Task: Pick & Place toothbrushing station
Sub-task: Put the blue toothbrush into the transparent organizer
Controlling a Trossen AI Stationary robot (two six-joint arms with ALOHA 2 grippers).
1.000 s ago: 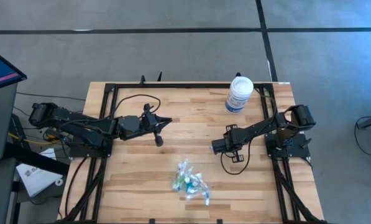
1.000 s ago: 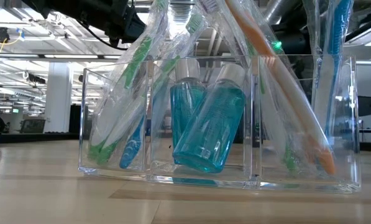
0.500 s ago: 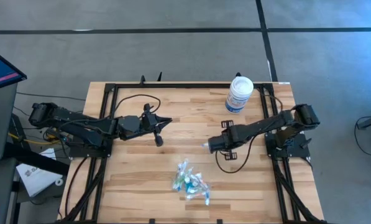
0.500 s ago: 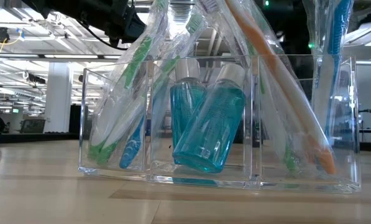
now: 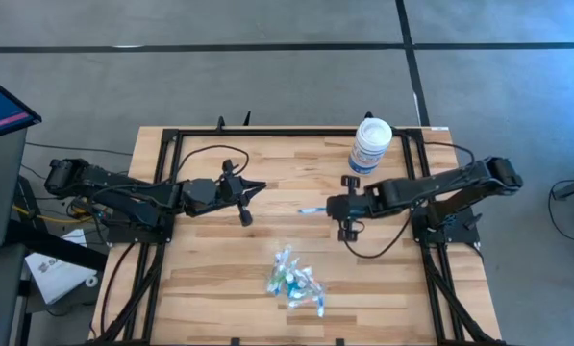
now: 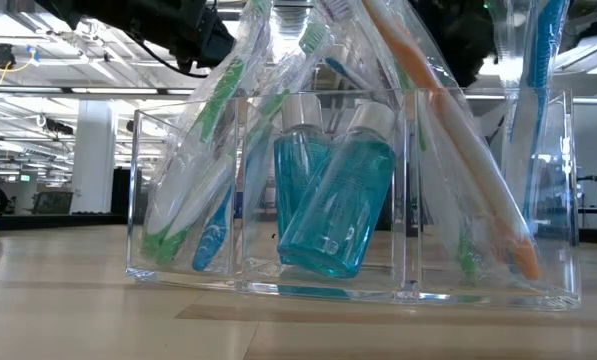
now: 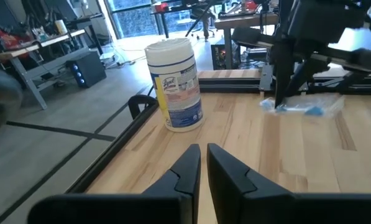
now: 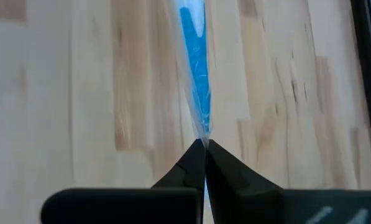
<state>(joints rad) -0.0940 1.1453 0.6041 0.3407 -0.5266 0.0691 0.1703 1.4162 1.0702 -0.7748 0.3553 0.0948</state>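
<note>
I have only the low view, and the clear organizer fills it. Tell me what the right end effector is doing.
Observer: The right end effector is shut on a wrapped blue toothbrush, pinching the wrapper's end.
Operator: Say where that is relative to the organizer.
Observer: In the high view it is over the table's middle, apart from the clear organizer, which sits nearer the front edge.
Operator: Report the left arm.
Observer: The left end effector waits over the table's left half, fingers nearly together, holding nothing.
Operator: Name anything else on the table.
Observer: A white wipes canister stands by the back edge.
</note>
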